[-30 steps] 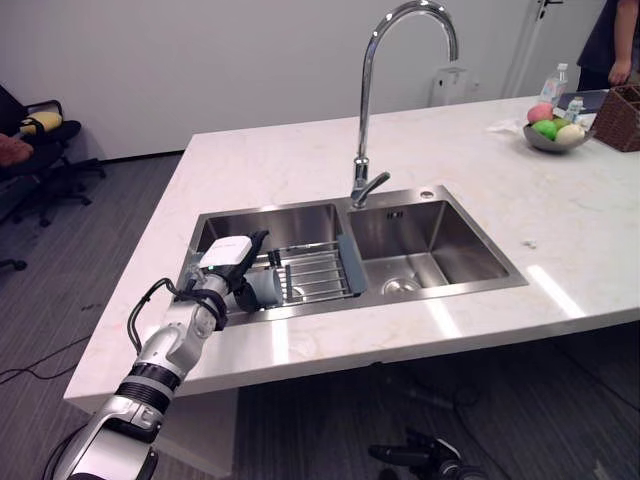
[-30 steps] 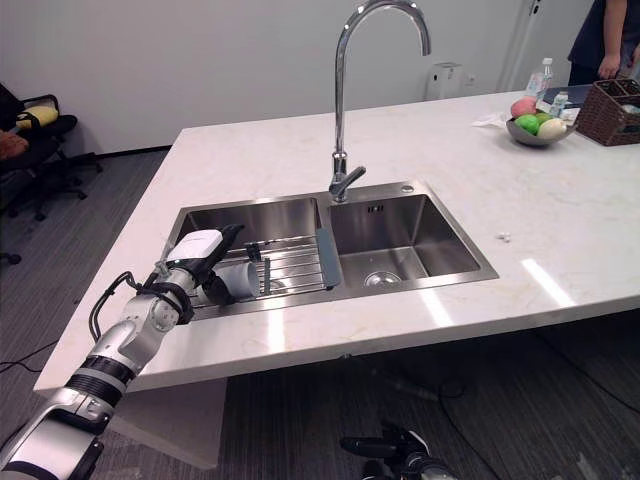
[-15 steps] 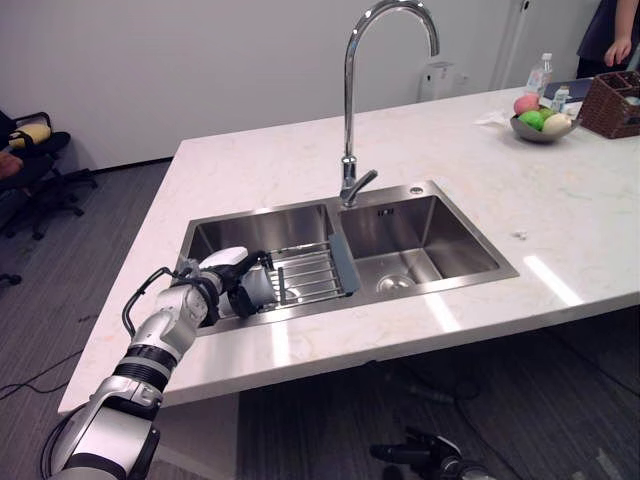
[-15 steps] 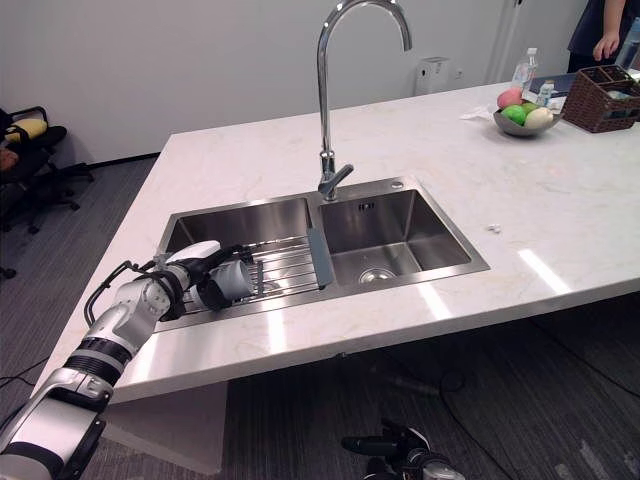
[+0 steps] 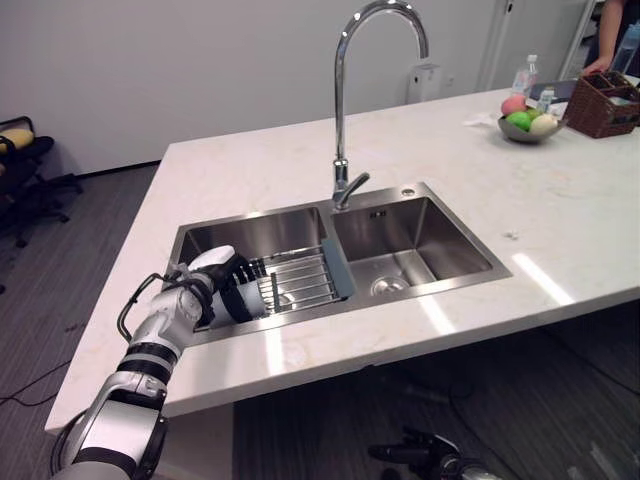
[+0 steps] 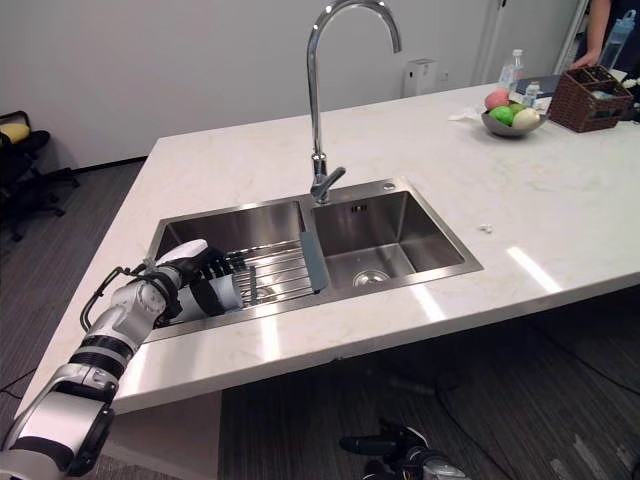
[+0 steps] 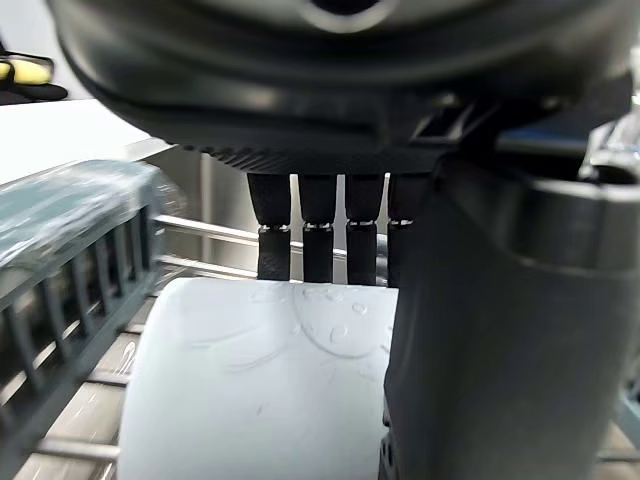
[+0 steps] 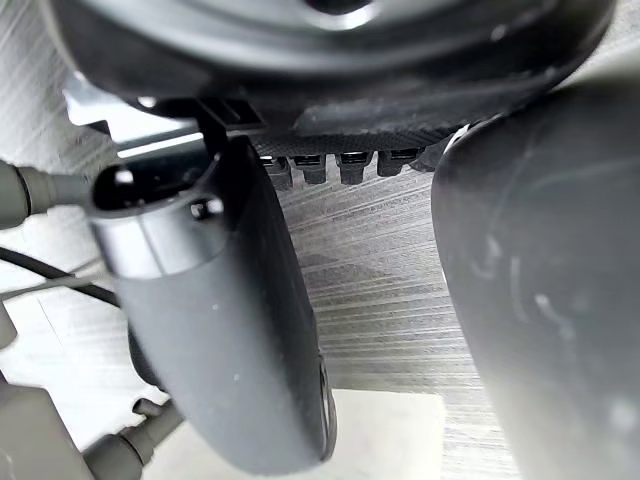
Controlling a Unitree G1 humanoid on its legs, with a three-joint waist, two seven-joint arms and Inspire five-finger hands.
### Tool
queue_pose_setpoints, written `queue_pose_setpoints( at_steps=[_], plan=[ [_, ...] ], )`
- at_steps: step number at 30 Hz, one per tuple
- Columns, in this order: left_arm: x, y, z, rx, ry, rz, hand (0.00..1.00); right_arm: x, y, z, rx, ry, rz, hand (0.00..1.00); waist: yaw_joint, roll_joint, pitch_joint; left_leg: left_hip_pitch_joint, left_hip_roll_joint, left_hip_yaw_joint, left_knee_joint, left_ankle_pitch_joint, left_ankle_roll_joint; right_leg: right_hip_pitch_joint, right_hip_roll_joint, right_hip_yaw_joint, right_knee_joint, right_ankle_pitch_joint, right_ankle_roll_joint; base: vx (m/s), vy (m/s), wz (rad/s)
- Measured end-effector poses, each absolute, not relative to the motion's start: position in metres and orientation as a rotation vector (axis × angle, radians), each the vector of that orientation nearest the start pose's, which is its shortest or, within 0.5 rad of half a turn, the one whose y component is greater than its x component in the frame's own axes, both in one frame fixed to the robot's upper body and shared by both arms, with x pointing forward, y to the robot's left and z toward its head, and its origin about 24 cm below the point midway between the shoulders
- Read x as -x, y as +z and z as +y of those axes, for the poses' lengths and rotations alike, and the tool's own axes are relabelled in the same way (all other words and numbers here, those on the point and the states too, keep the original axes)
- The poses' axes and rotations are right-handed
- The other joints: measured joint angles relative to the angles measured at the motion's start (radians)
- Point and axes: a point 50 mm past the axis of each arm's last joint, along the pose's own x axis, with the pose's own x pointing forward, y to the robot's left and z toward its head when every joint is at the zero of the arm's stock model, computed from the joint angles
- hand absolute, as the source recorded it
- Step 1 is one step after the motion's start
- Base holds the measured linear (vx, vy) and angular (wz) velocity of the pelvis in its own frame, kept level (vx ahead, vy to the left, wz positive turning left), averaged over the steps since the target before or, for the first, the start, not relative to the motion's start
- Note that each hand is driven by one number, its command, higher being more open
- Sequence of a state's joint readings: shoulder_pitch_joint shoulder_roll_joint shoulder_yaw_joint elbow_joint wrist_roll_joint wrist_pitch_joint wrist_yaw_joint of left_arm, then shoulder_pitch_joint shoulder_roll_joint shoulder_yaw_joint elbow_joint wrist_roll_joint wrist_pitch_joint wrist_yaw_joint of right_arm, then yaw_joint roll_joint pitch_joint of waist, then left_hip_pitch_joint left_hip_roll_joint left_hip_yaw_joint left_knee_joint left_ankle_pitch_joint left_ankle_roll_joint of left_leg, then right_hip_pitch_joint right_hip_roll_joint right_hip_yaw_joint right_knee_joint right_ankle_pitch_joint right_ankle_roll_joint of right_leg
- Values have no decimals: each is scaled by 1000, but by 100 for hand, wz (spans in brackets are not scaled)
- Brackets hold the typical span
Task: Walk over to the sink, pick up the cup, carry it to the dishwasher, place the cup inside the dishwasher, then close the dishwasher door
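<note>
A pale grey cup (image 5: pixel 264 294) lies on its side on a wire rack (image 5: pixel 308 279) in the left basin of the steel sink (image 5: pixel 250 226). My left hand (image 5: pixel 203 283) reaches into that basin from the near left. Its dark fingers (image 7: pixel 318 228) curl over the far side of the cup (image 7: pixel 250 380), and the thumb (image 7: pixel 470 330) presses against the other side. The cup still rests on the rack. My right hand (image 8: pixel 230 300) hangs low over grey floor in the right wrist view, with its fingers straight and nothing in it.
A tall chrome faucet (image 5: pixel 341 120) stands behind the two basins. The right basin (image 5: pixel 415 245) holds nothing. At the counter's far right are a fruit bowl (image 5: pixel 527 122), a bottle (image 5: pixel 523 78) and a wicker basket (image 5: pixel 600 100), beside a person (image 5: pixel 615 25). An office chair (image 5: pixel 20 165) is at far left.
The camera has shifted. My left hand has come down from above the rack onto the cup, and its fingers have gone from straight to curled round it.
</note>
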State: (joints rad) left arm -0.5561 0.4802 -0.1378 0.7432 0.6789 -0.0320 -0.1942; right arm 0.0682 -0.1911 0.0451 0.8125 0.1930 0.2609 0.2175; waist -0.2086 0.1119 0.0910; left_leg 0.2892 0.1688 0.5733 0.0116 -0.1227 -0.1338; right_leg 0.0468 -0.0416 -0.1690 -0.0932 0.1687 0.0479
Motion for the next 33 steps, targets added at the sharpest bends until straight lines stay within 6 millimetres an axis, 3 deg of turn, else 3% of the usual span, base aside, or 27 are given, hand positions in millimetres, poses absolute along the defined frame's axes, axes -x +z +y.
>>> queue_pose_setpoints(
  at_steps=[9,18,26,33],
  plan=[
    [-334,46,233,-1121,-119,107,0,-129,-143,-201,-125,58,1127,100,1,-4,3,-19,2,-43,5,0,1,5,-7,-39,0,-10,3,-26,-23,13],
    [-317,46,233,-810,-12,7,0,-126,-146,-202,-130,47,1115,100,29,-13,7,-35,3,-81,1,0,4,7,-12,-80,0,-15,5,-11,-13,11],
    [-303,70,232,-534,57,-158,0,-119,-149,-205,-144,21,1112,100,72,-24,3,-33,-8,-115,0,-1,14,25,-26,-107,0,-15,5,-37,-1,9],
    [-289,80,240,-321,178,-231,0,-111,-151,-202,-166,3,1104,100,112,-56,9,-38,-16,-124,11,0,22,28,-39,-111,0,-12,10,-80,-11,3]
  ],
)
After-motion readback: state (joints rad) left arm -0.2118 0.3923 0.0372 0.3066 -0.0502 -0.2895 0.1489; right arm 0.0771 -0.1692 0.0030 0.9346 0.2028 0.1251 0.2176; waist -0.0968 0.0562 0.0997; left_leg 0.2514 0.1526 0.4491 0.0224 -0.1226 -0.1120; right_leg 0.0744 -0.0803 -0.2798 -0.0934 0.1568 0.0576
